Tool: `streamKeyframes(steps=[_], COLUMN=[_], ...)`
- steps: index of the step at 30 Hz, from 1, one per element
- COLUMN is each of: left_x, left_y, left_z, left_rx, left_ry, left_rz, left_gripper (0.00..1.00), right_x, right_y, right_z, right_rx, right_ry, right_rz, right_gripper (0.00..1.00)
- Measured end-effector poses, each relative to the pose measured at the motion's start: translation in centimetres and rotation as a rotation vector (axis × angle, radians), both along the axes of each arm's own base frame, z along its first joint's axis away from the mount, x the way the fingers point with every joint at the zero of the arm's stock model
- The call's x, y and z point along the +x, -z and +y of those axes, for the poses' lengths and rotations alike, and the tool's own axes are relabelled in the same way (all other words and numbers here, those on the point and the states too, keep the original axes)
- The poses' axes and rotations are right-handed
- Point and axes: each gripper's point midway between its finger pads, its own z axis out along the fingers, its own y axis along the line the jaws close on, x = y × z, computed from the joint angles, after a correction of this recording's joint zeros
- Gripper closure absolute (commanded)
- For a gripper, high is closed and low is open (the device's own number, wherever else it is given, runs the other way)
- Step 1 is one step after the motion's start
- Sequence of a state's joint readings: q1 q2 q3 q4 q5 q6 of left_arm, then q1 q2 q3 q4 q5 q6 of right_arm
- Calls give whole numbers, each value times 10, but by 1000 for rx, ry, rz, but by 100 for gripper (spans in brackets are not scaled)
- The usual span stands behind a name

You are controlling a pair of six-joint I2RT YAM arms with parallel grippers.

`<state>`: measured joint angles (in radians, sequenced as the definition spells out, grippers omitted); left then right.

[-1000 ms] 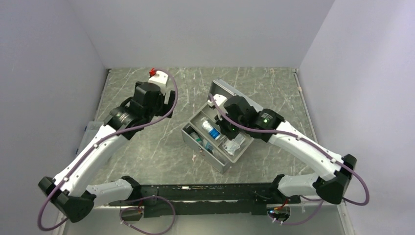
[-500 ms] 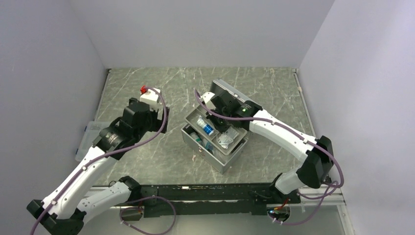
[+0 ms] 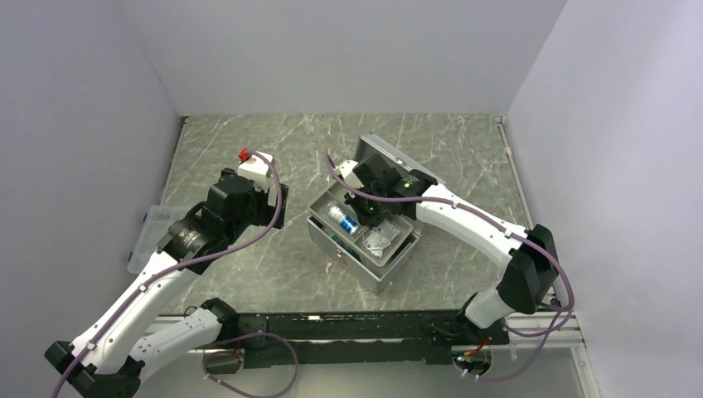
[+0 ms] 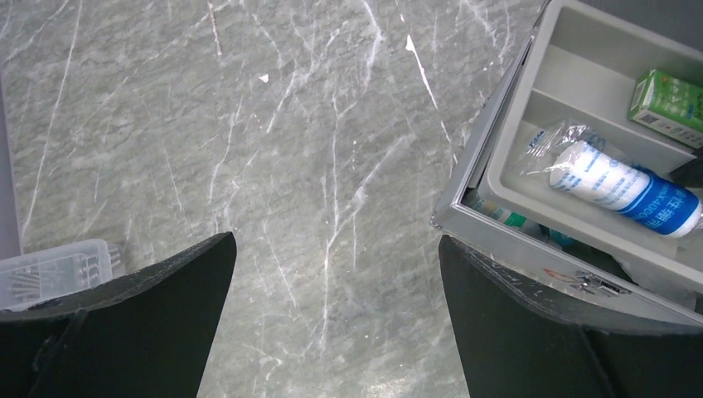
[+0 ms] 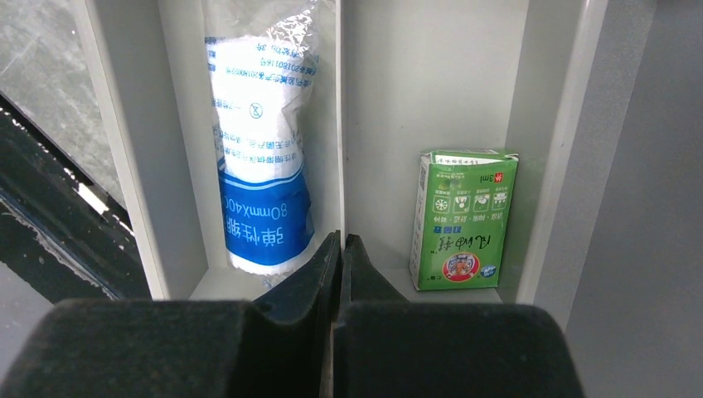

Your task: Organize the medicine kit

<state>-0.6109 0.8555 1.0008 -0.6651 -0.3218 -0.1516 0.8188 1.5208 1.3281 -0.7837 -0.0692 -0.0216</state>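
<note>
The medicine kit (image 3: 355, 262), a silver-grey metal case, stands at mid-table with its lid (image 3: 391, 157) swung open behind it. A shallow grey divided tray (image 3: 323, 200) is held over its top, holding a blue-and-white bandage roll (image 3: 341, 220), a green box (image 5: 460, 220) and a clear packet (image 3: 381, 241). My right gripper (image 5: 340, 241) is shut on the tray's divider (image 5: 340, 108), between the bandage roll (image 5: 261, 157) and the green box. My left gripper (image 4: 336, 240) hangs open over bare table left of the kit (image 4: 539, 257).
A clear plastic box (image 3: 147, 240) lies at the table's left edge, also at the lower left of the left wrist view (image 4: 54, 269). Walls enclose the table on three sides. Marbled table surface (image 4: 315, 124) stretches between the left gripper and the kit.
My left arm has drawn back toward the near left. My right arm has swung in, carrying the tray left and down over the kit.
</note>
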Motion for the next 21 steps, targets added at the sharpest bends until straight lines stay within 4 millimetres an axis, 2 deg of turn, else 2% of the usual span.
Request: streamKeyframes(steps=[21], left_x=[0], left_y=[-4], left_z=[-1], left_rx=[-12], left_ry=[5], left_rz=[-13], left_gripper=[0], right_x=[-11], right_y=[26], right_z=[-5], right_rx=[-13], right_ry=[22], right_rz=[62], right_gripper=[100])
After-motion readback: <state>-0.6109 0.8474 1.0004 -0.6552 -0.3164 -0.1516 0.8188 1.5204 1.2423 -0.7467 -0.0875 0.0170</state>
